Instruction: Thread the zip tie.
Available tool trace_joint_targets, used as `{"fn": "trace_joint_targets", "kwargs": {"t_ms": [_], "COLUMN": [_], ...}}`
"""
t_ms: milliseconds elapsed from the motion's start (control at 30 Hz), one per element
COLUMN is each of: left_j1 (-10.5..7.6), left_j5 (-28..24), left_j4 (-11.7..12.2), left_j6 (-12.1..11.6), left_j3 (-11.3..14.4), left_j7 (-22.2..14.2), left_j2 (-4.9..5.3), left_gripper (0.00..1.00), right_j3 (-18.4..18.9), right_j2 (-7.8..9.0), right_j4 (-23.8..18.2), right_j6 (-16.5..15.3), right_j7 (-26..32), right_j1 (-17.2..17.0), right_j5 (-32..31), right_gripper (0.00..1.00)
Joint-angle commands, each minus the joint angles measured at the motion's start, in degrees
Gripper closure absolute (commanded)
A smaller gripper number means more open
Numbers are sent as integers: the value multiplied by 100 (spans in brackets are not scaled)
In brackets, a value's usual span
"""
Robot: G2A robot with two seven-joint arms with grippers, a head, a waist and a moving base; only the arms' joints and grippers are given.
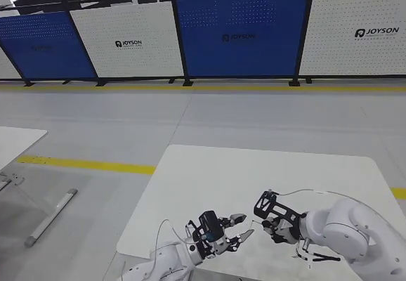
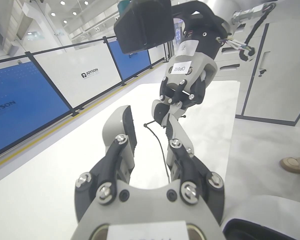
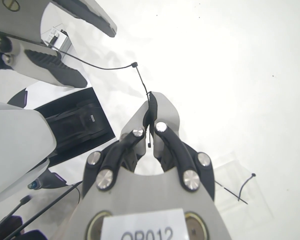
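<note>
Part of the zip tie (image 3: 141,79) hides within the right claw (image 3: 151,98).

Top cam's mounted on the robot above the arms, angled down and forward over the worktop (image 1: 273,168), fairly far back, floor (image 1: 189,119) and fence panels (image 1: 241,35) beyond. Wrist cams sit right behind their fingers (image 2: 115,131), super close. Left gripper (image 2: 148,118) cam faces across the worktop at the right gripper (image 2: 162,112); right one looks down at the worktop. Both share the zip tie (image 3: 140,76).
</note>
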Motion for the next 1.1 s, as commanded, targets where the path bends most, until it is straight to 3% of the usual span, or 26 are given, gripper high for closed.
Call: {"fn": "trace_joint_targets", "kwargs": {"t_ms": [0, 167, 367, 533, 767, 1067], "left_j1": [6, 69, 291, 438, 434, 235], "left_j5": [41, -52, -100, -80, -118, 129], "left_j4": [24, 48, -54, -17, 202, 323], "left_j6": [46, 168, 65, 106, 187, -45], "left_j3": [-1, -95, -301, -413, -401, -85], "left_j7": [5, 280, 531, 524, 465, 359], "left_j2": [-2, 0, 54, 82, 65, 10], "left_gripper": [75, 73, 69, 57, 56, 59], "right_j3": [22, 120, 248, 459, 677, 758], "right_j2": [-7, -10, 7, 41, 86, 85], "right_j4": [-2, 68, 170, 182, 18, -86], "right_j6": [28, 140, 177, 262, 270, 282], "right_j7": [-21, -61, -86, -204, -245, -187], "right_j1": [-12, -77, -196, -333, -510, -587], "right_j5": [28, 100, 192, 312, 367, 392], "right_gripper": [100, 100, 100, 100, 100, 100]}}
